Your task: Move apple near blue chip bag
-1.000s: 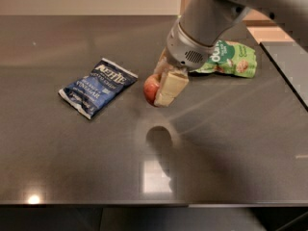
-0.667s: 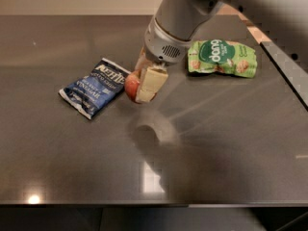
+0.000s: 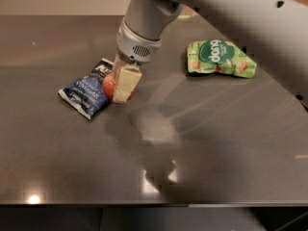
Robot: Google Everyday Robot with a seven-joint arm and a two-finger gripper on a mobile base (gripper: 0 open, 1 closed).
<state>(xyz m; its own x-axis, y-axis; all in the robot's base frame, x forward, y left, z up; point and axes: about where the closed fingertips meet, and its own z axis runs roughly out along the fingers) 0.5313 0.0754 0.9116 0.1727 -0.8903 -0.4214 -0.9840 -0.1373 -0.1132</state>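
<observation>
The red apple (image 3: 109, 86) is held between the cream fingers of my gripper (image 3: 120, 88), which is shut on it. It sits at the right edge of the blue chip bag (image 3: 88, 89), touching or just over the bag's corner, held up above the table surface. The blue bag lies flat on the dark table at left of centre, partly covered by the gripper and apple. My grey arm reaches down from the upper right.
A green "dang" snack bag (image 3: 219, 58) lies at the back right. The dark glossy table (image 3: 202, 143) ends at a front edge near the bottom and at a right edge by the arm.
My gripper has carried the apple leftward from beside the green bag to the right edge of the blue chip bag. Both bags have stayed in place.
</observation>
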